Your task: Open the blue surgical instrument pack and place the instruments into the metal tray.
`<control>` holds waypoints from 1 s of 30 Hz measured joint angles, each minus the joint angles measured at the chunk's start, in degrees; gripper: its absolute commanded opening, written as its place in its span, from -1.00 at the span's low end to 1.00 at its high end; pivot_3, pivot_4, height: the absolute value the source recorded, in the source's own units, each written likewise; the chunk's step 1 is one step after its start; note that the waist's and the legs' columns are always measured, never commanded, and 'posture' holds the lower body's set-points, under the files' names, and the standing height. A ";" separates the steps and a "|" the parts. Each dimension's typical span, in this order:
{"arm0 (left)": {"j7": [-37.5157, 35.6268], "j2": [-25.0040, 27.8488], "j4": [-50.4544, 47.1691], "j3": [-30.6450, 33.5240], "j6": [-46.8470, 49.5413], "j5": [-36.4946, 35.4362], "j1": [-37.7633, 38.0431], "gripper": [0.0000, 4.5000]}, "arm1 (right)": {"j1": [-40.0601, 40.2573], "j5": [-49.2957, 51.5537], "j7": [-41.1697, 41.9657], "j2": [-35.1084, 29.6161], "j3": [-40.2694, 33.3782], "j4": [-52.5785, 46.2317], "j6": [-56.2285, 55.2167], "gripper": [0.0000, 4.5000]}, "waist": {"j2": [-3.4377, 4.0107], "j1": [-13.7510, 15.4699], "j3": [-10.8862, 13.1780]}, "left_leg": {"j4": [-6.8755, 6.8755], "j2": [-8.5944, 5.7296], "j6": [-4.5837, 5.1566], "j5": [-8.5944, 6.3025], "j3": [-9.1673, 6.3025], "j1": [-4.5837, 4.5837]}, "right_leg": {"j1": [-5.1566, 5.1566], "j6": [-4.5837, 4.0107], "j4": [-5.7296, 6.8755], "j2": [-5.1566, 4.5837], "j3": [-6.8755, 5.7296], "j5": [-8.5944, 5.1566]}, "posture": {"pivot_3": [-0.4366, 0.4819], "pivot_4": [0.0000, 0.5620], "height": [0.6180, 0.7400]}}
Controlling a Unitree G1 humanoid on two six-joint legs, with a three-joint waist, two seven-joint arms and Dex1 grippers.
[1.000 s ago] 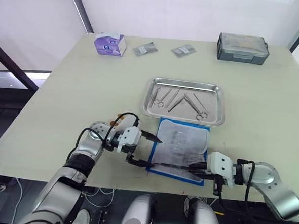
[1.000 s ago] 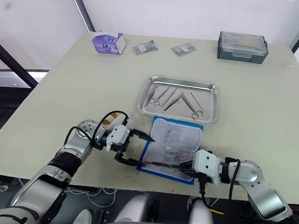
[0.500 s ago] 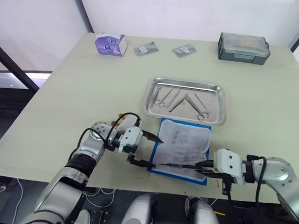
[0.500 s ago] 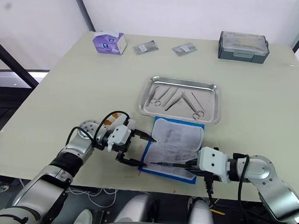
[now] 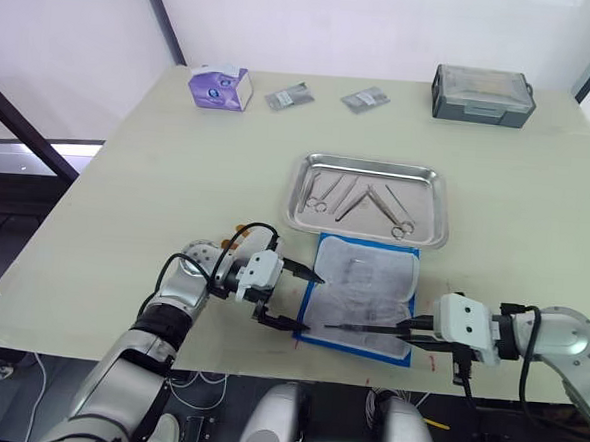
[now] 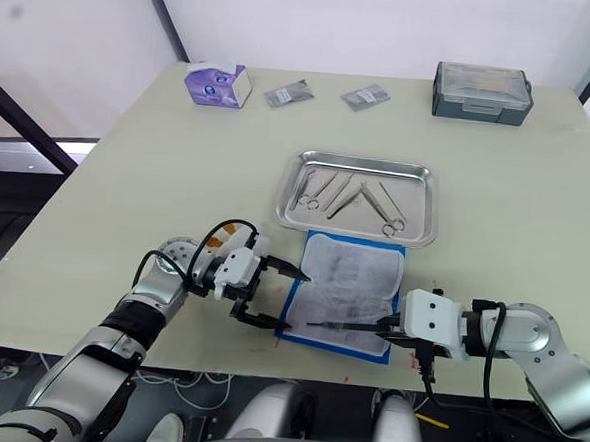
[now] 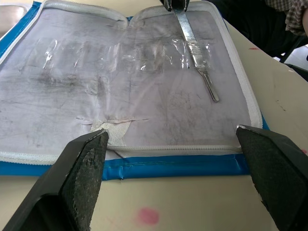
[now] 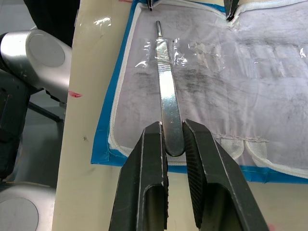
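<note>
Now the blue surgical instrument pack (image 5: 361, 295) lies unfolded near the table's (image 5: 138, 171) front edge, pale lining up, just beside the metal tray (image 5: 367, 197) at the tray's 6 o'clock. The right gripper (image 8: 174, 139) comes in from the pack's 4 o'clock, its two black fingers (image 8: 150, 159) pressed narrow around the butt end of a flat silver handle (image 8: 166, 103), one of the instruments, which reaches out from the fingers over the lining along the pack's near edge; in the head views the same piece (image 6: 344, 326) shows as a thin dark line pointing toward 9 o'clock, and whether its far end touches the lining cannot be told. The left gripper (image 5: 290, 298) sits at the pack's 9 o'clock with its fingers (image 7: 82, 168) spread wide, one tip at the near left corner of the blue border, the other further up the left edge, holding nothing. Inside the tray lie several slim tools (image 5: 361, 199), among them ring-handled pieces and straight ones, fanned across its floor. Toward 12 o'clock along the far edge stand a grey lidded box (image 5: 480, 94) at the right, two small grey packets (image 5: 287, 97) in the middle, and a purple tissue box (image 5: 219, 86) at the left, all well apart from the tray.
</note>
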 measured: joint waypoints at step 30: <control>0.02 0.03 0.36 0.03 0.00 0.02 -0.20 1.00 | 10.47 6.19 8.47 -5.80 -21.07 3.81 -5.13 -0.99 | 0.07 0.13 0.00 | 0.02 0.08 -0.20 0.15 -0.88 -0.51 | -0.01 -0.08 -0.28 0.15 -0.92 0.13 | -0.05 -0.47 0.86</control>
